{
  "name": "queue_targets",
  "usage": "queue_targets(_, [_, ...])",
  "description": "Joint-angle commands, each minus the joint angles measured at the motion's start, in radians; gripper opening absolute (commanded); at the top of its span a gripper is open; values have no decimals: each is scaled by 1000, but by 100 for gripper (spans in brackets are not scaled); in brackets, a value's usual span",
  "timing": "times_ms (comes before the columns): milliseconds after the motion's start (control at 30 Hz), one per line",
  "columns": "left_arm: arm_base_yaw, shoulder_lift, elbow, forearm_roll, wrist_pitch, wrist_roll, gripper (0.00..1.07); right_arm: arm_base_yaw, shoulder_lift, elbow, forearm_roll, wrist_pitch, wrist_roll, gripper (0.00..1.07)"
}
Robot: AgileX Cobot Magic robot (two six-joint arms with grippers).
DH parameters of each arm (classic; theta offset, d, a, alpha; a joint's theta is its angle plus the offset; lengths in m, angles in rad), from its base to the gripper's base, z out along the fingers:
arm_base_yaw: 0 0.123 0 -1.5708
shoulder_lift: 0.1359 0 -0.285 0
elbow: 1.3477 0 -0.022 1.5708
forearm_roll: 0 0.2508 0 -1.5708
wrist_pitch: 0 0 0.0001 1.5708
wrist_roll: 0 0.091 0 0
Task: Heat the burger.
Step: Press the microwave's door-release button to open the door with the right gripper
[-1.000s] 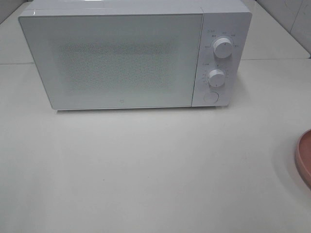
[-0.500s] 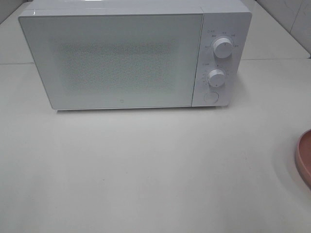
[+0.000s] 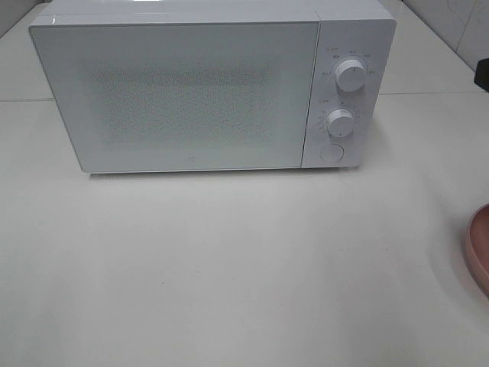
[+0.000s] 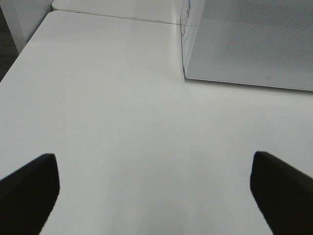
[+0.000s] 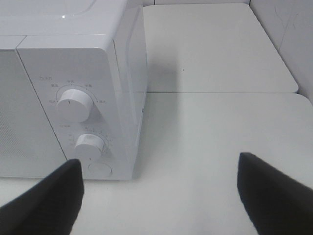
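So the white microwave (image 3: 183, 92) fills the upper half of the high view, door (image 3: 176, 95) closed, sitting on the pale worktop (image 3: 229, 267). The control strip is on its right side: upper knob (image 3: 351, 76), lower knob (image 3: 341, 122), and a round button (image 3: 331, 152) under them. A sliver of the pink plate (image 3: 480, 248) pokes in at the right edge, lower down, well apart from the microwave.

The burger: I can't find it in any view. The door panel is frosted and speckled, so whatever's behind it is hidden from me.

The left pincer (image 4: 155, 196) is spread wide with nothing between its fingers (image 4: 29, 191), hanging over bare worktop with the microwave's front corner ahead of it. The right pincer (image 5: 161, 200) is spread too, empty, facing the knob side of the microwave. In the high view there's a dark bit (image 3: 483, 74) at the right edge, probably the right arm, but it's too cropped to be sure.
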Motion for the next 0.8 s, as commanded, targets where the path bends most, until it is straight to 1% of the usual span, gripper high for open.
queue_targets(33, [-5,-14,1,-6,-11,-3,98,-4,60,-5,-7,-101,-11,76])
queue_targets(67, [-5,-14,1,-6,-11,-3,98,-4,111,-5,-7,-169,-23,76])
queue_targets(100, [-5,-14,1,-6,-11,-3,98,-4,111,-5,-7,-169,-23,76])
queue_targets(167, [-5,-14,1,-6,-11,-3,98,-4,187,-5,-7,-264,-23,76])
queue_targets(233, [-5,-14,1,-6,-11,-3,98,-4,213,-5,-7,-289,-24,76])
queue_targets(267, [-5,-14,1,-6,-11,-3,98,-4,265,-5,-7,-356,-35,76])
queue_targets(300, [-5,-14,1,-6,-11,-3,98,-4,265,-5,-7,-356,-35,76])
queue_targets(367, [-5,-14,1,-6,-11,-3,98,-4,335,-5,-3,-447,-77,76])
queue_targets(433, [-5,-14,1,-6,-11,-3,98,-4,363,-5,-1,-481,-93,76])
queue_targets(467, [-5,-14,1,-6,-11,-3,98,-3,409,-5,4,-540,-123,76])
queue_targets(533, [-5,-14,1,-6,-11,-3,98,5,435,-5,10,-570,-139,76])
queue_targets(600, [-5,-14,1,-6,-11,-3,98,41,503,-5,71,-639,-215,76])
queue_targets(633, [-5,-14,1,-6,-11,-3,98,41,503,-5,71,-639,-215,76])
queue_targets(667, [-5,-14,1,-6,-11,-3,98,80,545,-5,131,-668,-270,76])
queue_targets(700, [-5,-14,1,-6,-11,-3,98,95,560,-5,156,-679,-291,76])
queue_targets(733, [-5,-14,1,-6,-11,-3,98,95,560,-5,156,-679,-291,76])
queue_targets(767, [-5,-14,1,-6,-11,-3,98,136,594,-5,217,-713,-334,76])
queue_targets(800, [-5,-14,1,-6,-11,-3,98,151,609,-5,247,-725,-347,76])
